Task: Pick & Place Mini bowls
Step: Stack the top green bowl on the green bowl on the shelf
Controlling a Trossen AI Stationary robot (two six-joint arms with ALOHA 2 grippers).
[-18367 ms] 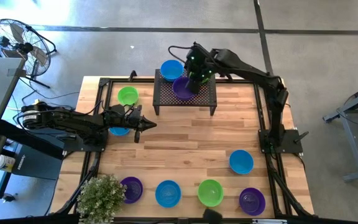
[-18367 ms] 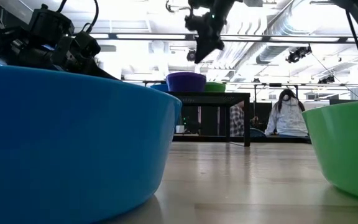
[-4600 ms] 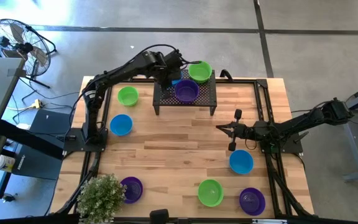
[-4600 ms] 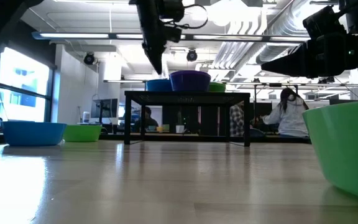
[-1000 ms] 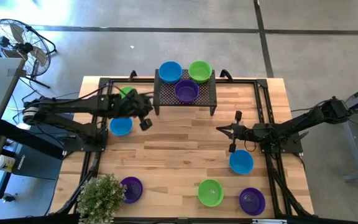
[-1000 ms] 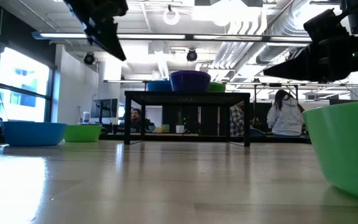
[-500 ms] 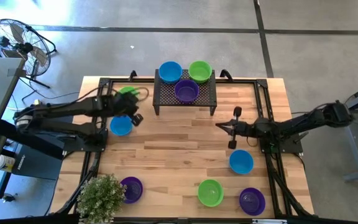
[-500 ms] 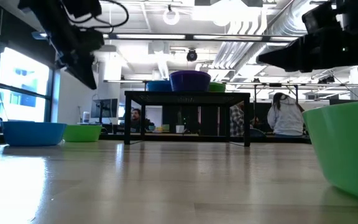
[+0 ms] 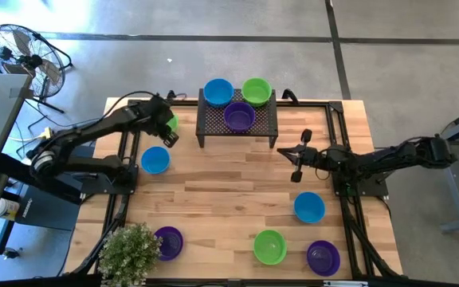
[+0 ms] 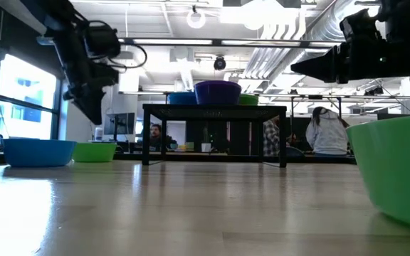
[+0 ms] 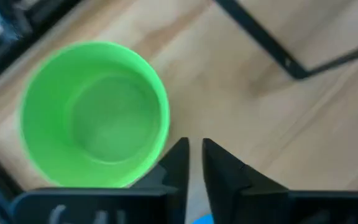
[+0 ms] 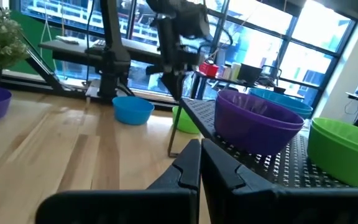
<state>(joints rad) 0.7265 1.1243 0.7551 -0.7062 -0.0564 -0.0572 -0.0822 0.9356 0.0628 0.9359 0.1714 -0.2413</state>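
Three stacks of mini bowls sit on the black rack (image 9: 237, 127): blue (image 9: 218, 91), green (image 9: 256, 90) and purple (image 9: 239, 116). More bowls rest on the table: blue (image 9: 155, 159), a green one (image 11: 95, 115) far left and mostly under my left arm, purple (image 9: 168, 242), green (image 9: 269, 245), blue (image 9: 309, 207), purple (image 9: 323, 257). My left gripper (image 11: 195, 152) points steeply down just beside the far-left green bowl's rim, its fingers a narrow gap apart, holding nothing. My right gripper (image 9: 296, 157) hovers level right of the rack, shut and empty.
A potted plant (image 9: 130, 251) stands at the near left corner. Black frame rails (image 9: 337, 159) run along the table's left and right sides. Bare wood lies across the table's middle. A person (image 10: 326, 128) sits in the room beyond the table.
My left gripper has swung from near the rack's left legs toward the table's far left and come down, ending beside the green bowl. My right gripper has moved away from the rack toward the near edge. A blue bowl has gone from the table's near side.
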